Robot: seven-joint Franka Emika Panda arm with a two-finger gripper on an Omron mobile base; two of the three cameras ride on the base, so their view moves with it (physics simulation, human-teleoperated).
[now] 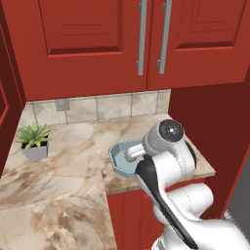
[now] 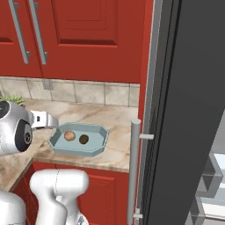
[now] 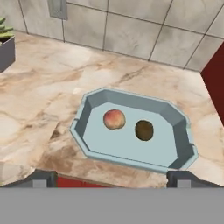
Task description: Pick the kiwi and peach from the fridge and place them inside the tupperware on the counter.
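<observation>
The light blue-grey tupperware stands on the beige marble counter near its front edge. Inside it the orange-red peach lies left of the dark brown kiwi, a small gap between them. Both fruits also show in the right base view, peach and kiwi, within the tupperware. My gripper is open and holds nothing; it hovers above and in front of the tray. In the left base view my arm covers most of the tupperware. The fridge stands to the right, its door open.
A small grey pot with a green plant sits at the counter's back left. Red cabinets with silver handles hang above a tiled backsplash. The fridge's silver bar handle stands close to the tray's right.
</observation>
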